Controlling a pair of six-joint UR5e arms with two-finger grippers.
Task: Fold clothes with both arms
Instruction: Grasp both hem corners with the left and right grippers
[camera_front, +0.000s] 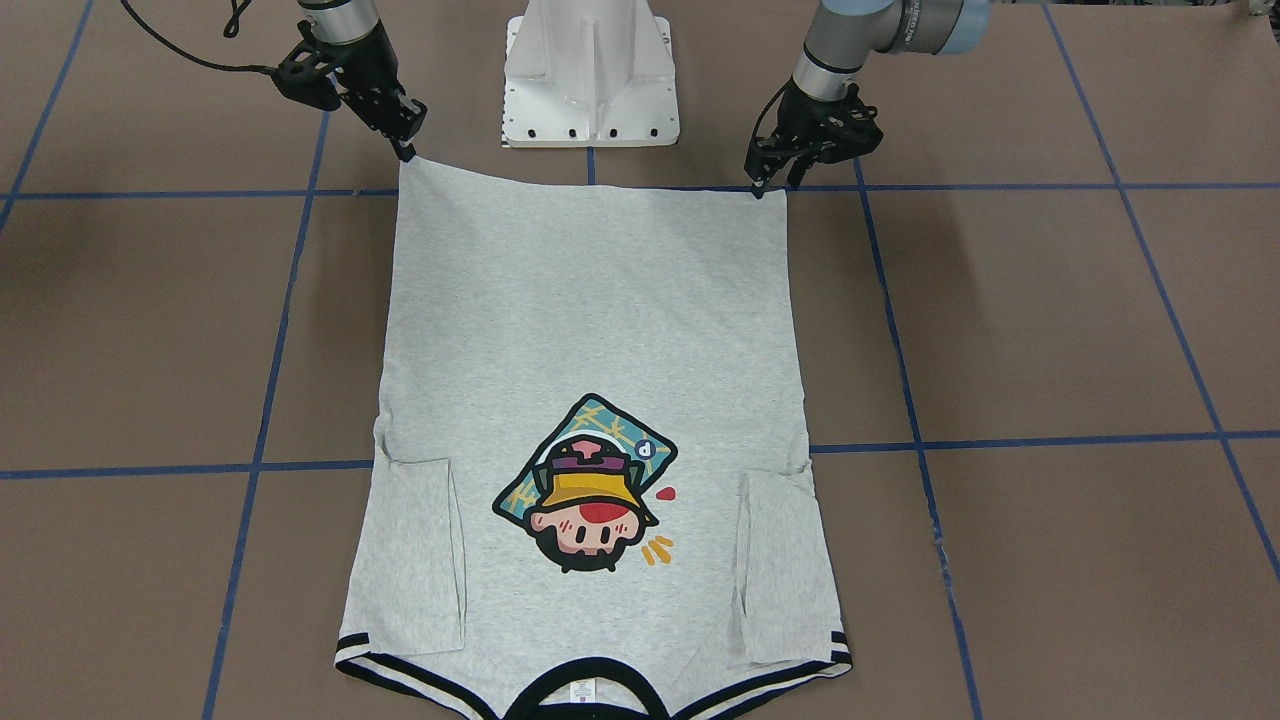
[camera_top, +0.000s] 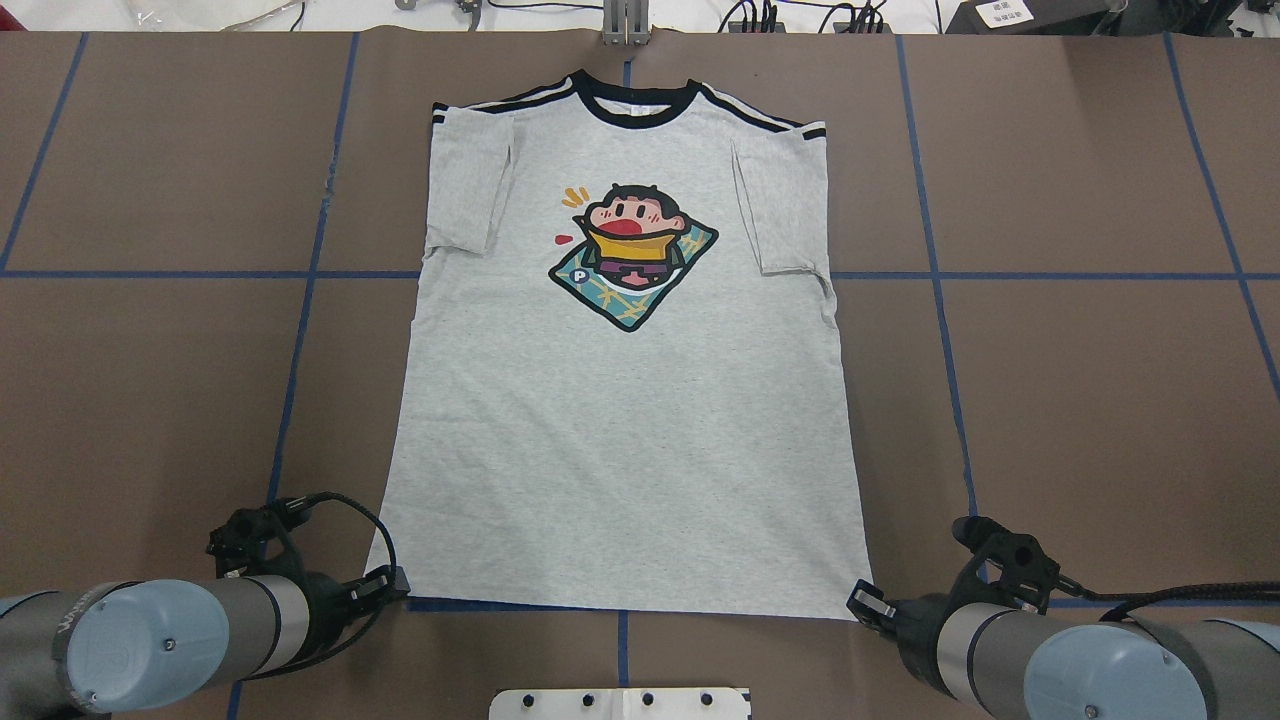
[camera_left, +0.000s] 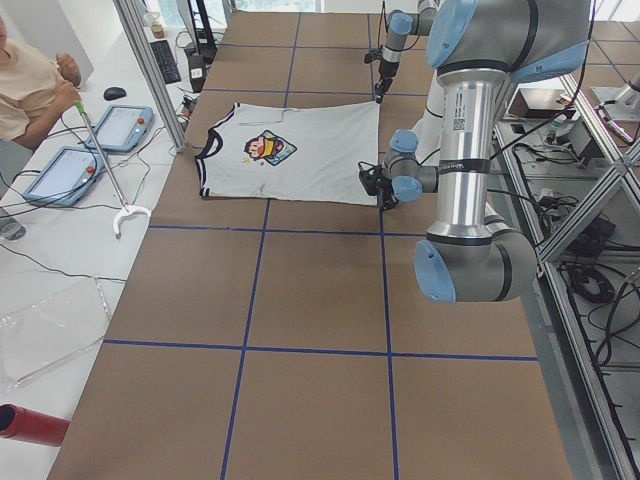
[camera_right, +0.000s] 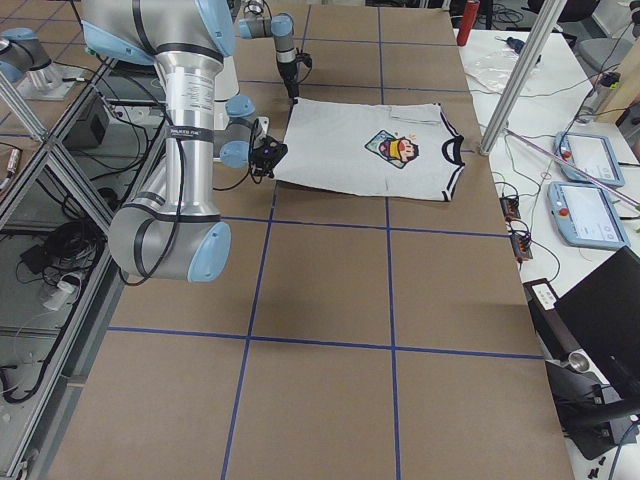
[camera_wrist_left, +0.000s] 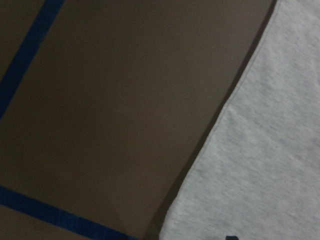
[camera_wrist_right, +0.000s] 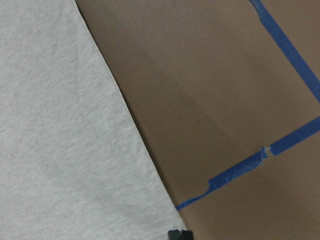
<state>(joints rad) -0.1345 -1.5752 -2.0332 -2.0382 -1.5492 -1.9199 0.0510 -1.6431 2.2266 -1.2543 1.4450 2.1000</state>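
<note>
The brown table (camera_front: 1050, 330), crossed by blue tape lines (camera_front: 1050, 186), carries the grey shirt (camera_front: 590, 300). The shirt lies spread flat and print side up at the table's middle. Its hem is toward the robot's white base (camera_front: 590, 75) and its collar toward the far edge.

The left arm (camera_top: 150, 635) and the right arm (camera_top: 1080, 670) both reach low over the table, one at each end of the hem.

The left gripper (camera_front: 778, 184) points down at the hem corner on its side. In the front view its two fingers stand well apart, with the corner at their tips. The right gripper (camera_front: 404, 148) has its tip on the other hem corner. Its fingers are closed. Each wrist view shows only a black sliver of a fingertip at the shirt's edge. The cloth at the left gripper's corner looks flat on the table, while the right gripper's corner is raised.

Both short sleeves, one (camera_front: 420, 555) and the other (camera_front: 785, 565), are folded inward over the chest.

The cartoon print (camera_front: 590, 485) sits between the sleeves.

The black collar (camera_front: 585, 675) lies flat, with striped trim running out along the shoulders.
</note>
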